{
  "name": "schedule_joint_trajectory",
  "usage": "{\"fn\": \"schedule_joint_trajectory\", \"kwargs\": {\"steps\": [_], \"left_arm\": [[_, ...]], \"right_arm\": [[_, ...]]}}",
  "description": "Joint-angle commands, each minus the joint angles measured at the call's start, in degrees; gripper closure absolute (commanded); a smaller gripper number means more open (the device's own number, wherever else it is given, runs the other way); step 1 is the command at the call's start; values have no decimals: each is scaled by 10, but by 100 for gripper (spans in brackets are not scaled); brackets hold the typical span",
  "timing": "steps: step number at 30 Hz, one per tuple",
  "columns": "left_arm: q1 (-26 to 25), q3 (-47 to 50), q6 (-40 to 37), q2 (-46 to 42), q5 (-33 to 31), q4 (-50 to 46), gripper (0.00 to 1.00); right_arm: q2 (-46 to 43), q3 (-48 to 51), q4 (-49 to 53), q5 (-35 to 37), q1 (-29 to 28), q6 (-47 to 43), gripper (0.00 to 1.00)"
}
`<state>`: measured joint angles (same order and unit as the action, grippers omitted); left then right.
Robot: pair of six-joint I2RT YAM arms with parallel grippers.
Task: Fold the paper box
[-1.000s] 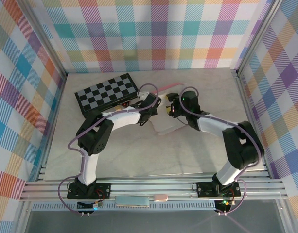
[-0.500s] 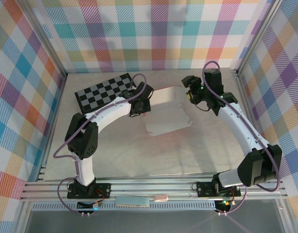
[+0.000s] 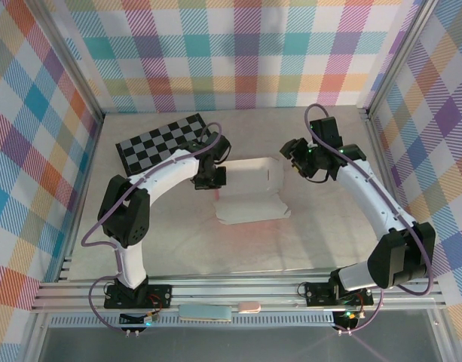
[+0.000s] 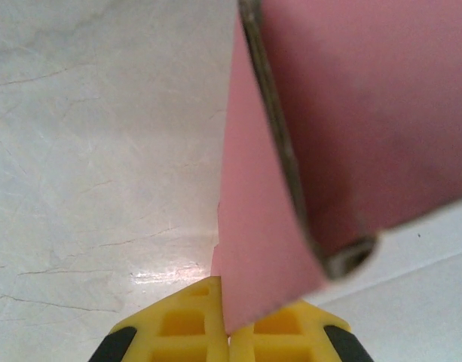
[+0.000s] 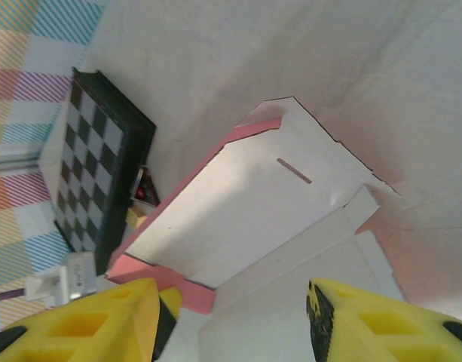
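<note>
Paper box (image 3: 249, 204) edge inside left claw (image 4: 228, 339)

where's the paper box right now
In the top view the paper box lies mid-table, just right of the checkered board. The left gripper pinches its left edge, and the right gripper hangs open near its far right corner.

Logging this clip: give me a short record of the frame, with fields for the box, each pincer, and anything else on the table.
box: partly folded, pale side up, lying on the table
left pincer: shut on a pink flap at the box's left edge
right pincer: open, holding nothing, off the box's right side
board: checkered, at the far left of the table
fold: not yet closed up
</note>
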<state>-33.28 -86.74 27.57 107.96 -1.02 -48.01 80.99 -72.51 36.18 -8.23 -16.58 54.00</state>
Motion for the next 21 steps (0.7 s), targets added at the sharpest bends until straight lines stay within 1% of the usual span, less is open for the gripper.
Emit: {"fn": "schedule_joint_trajectory", "kwargs": {"steps": [1,4,8,13,21], "left_arm": [[1,3,-26,-4,9,-10,100],[0,7,-33,-9,1,-11,100],[-5,9,-41,-16,-4,-6,100],[-18,19,-50,-27,-24,9,100],[-32,26,-52,-32,-43,24,100]], "right_arm": [[11,-2,12,-22,-2,-43,50],[49,-24,16,-36,-3,-39,53],[96,-46,2,-28,-4,-34,53],[172,-114,6,-24,-3,-51,52],[235,-175,32,-10,-4,-64,53]]}}
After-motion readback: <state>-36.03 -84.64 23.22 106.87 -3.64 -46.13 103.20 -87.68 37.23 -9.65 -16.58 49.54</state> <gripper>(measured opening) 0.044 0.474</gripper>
